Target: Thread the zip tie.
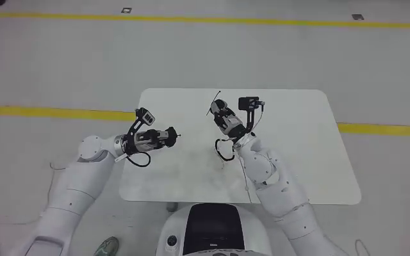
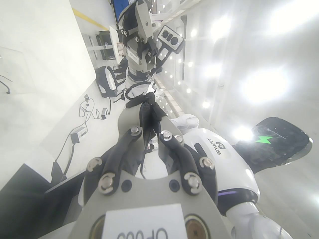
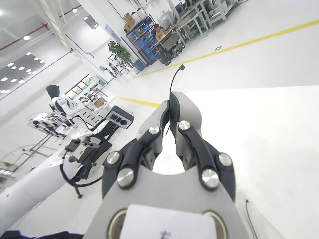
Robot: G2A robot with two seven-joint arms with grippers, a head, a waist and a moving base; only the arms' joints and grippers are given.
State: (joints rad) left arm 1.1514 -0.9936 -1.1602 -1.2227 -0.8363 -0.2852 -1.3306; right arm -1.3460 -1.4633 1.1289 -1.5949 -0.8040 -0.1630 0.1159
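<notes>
Zip tie gripped, threading not yet begun.
The left gripper, fingers pressed together on a thin black strip, hangs over the table. Well apart, the right gripper pinches the black zip tie, head end jutting beyond its fingertips. By my judgement, 1 step is done: feeding tail through head remains.

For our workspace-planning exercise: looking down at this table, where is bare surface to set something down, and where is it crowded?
Bare: the table between the right arm and its right edge, and the near strip between both arms. Crowded: the far middle, where the right gripper holds the zip tie facing the left gripper.
</notes>
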